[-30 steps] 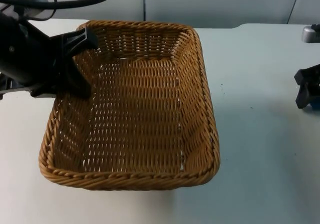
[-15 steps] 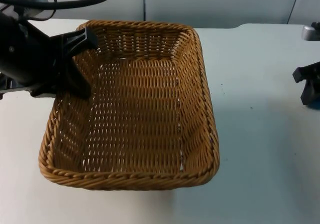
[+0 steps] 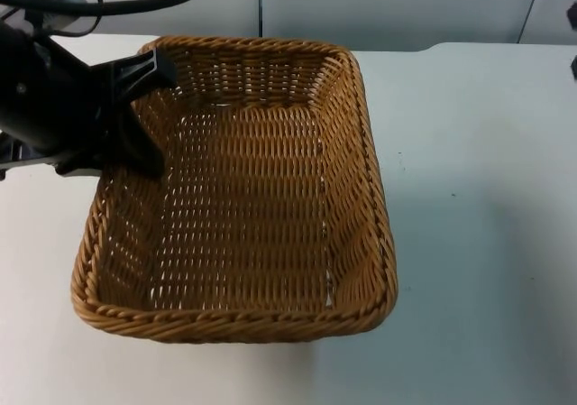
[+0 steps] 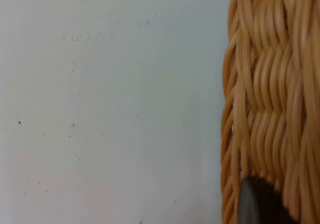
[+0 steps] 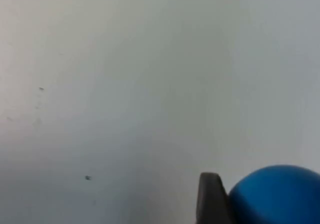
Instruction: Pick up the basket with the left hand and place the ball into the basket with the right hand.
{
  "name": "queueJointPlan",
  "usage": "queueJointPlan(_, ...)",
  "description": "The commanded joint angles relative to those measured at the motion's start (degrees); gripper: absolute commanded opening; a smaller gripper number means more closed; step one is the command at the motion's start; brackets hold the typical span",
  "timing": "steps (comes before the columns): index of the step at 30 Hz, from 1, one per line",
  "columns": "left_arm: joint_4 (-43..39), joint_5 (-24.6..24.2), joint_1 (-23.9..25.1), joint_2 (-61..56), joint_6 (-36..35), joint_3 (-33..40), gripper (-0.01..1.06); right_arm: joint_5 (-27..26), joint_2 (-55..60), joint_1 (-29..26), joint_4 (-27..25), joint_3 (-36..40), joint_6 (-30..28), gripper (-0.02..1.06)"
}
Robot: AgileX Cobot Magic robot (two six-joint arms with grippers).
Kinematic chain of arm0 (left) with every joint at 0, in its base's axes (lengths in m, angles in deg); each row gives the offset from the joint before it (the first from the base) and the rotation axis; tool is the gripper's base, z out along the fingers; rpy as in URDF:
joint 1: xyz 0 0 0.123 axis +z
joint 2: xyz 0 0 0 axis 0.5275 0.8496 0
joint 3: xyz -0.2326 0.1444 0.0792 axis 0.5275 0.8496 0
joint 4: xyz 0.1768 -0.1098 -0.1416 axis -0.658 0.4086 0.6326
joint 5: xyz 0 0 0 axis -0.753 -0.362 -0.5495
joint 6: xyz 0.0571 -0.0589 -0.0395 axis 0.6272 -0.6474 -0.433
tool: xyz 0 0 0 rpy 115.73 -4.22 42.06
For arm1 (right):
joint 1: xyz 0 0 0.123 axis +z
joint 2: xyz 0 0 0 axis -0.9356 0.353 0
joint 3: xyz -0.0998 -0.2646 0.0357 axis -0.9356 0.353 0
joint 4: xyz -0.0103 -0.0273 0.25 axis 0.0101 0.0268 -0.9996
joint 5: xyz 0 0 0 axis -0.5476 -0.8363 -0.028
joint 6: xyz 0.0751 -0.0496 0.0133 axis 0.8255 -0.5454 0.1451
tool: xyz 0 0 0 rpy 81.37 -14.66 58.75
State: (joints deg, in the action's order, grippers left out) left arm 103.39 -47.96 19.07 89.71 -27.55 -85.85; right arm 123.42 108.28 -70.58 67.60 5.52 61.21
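My left end effector (image 3: 149,107) is clamped on the left wall of the wicker basket (image 3: 243,188), near its far left corner, one finger outside the rim and the other inside against the weave. In my left wrist view the woven wall of the basket (image 4: 270,99) stands right against my dark fingertip (image 4: 250,204), with the white table (image 4: 110,104) beside it. In the top view the basket sits in the middle of the table (image 3: 469,243), its long side running away from the camera, and nothing lies inside it. My right end effector (image 5: 225,204) shows in the right wrist view as a dark fingertip (image 5: 212,199) pressed against the side of the blue ball (image 5: 275,194), above bare white table (image 5: 125,84). The ball looks held at my fingertip, but I cannot tell how wide those fingers stand, since the second finger is out of sight.
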Motion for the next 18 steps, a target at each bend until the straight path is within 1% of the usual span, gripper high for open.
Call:
queueJointPlan(1,1.72,-0.38,0.08,-0.89,-1.55,0.00,0.00,2.98,-5.53,1.79,-0.98,-1.03,-1.13,0.00)
queueJointPlan(3,1.72,-0.38,0.08,-0.89,-1.56,0.00,0.00,3.61,-10.09,4.23,-0.98,-1.13,-0.90,0.00)
queueJointPlan(4,1.72,-0.38,0.08,-0.89,-1.56,0.00,0.00,3.61,-10.09,4.23,-0.98,-1.13,-0.90,0.00)
queueJointPlan(5,1.72,-0.38,0.08,-0.89,-1.56,0.00,0.00,3.91,-12.33,5.51,-0.98,-1.13,-0.73,0.00)
queueJointPlan(8,1.72,-0.38,0.08,-0.89,-1.67,0.00,0.00,3.90,-17.39,11.19,-0.98,-1.13,1.10,0.00)
queueJointPlan(9,1.72,-0.38,0.08,-0.89,-1.67,0.00,0.00,3.90,-17.39,11.19,-0.98,-1.13,1.10,0.00)
queueJointPlan(12,1.72,-0.38,0.08,-0.89,-1.67,0.00,0.00,3.90,-19.98,17.90,-1.11,-1.13,1.80,0.00)
queueJointPlan(13,1.72,-0.38,0.08,-0.89,-1.67,0.00,0.00,3.90,-20.12,20.36,-2.05,-1.13,1.66,0.00)
queueJointPlan(14,1.72,-0.38,0.08,-0.89,-1.67,0.00,0.00,3.90,-20.12,20.36,-2.05,-1.13,1.66,0.00)
queueJointPlan(15,1.72,-0.38,0.08,-0.89,-1.67,0.00,0.00,3.79,-20.12,22.36,-2.93,-1.13,1.48,0.00)
queueJointPlan(18,1.72,-0.75,0.08,-0.89,-1.67,0.00,0.00,3.02,-18.78,28.72,-3.25,-1.13,1.38,0.00)
